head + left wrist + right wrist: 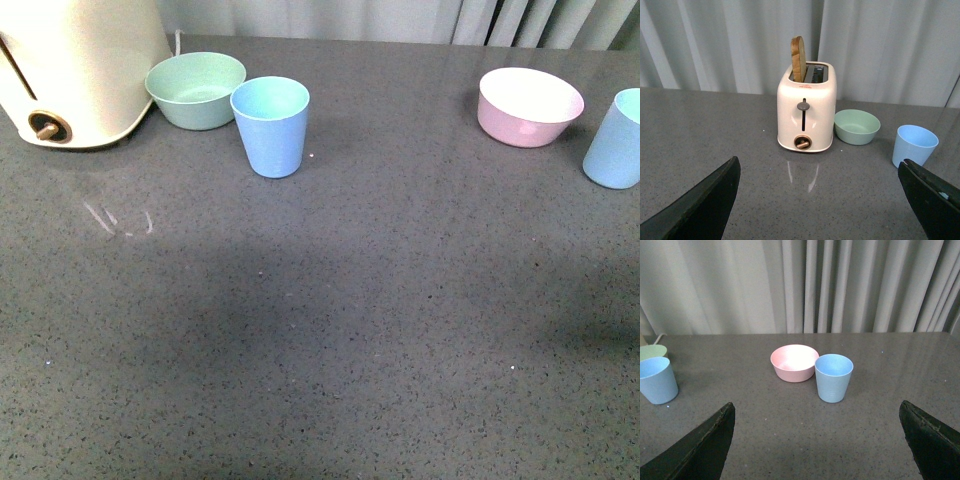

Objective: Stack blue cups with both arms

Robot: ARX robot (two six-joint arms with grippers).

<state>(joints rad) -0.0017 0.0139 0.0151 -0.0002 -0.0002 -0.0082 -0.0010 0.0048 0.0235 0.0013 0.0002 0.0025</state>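
Observation:
One blue cup (pixel 271 126) stands upright at the back left of the grey table, beside the mint green bowl (pixel 195 89). The second blue cup (pixel 614 139) stands upright at the far right edge of the front view, next to the pink bowl (pixel 529 105). Neither arm shows in the front view. In the left wrist view my left gripper (pixel 822 200) is open and empty, well short of the first cup (pixel 914 145). In the right wrist view my right gripper (pixel 817 440) is open and empty, with the second cup (pixel 833 377) ahead between its jaws.
A cream toaster (pixel 75 65) with a slice of bread (pixel 799 59) in it stands at the back left beside the green bowl (pixel 856 126). Curtains (pixel 840 285) hang behind the table. The pink bowl (pixel 794 362) stands just apart from the right cup.

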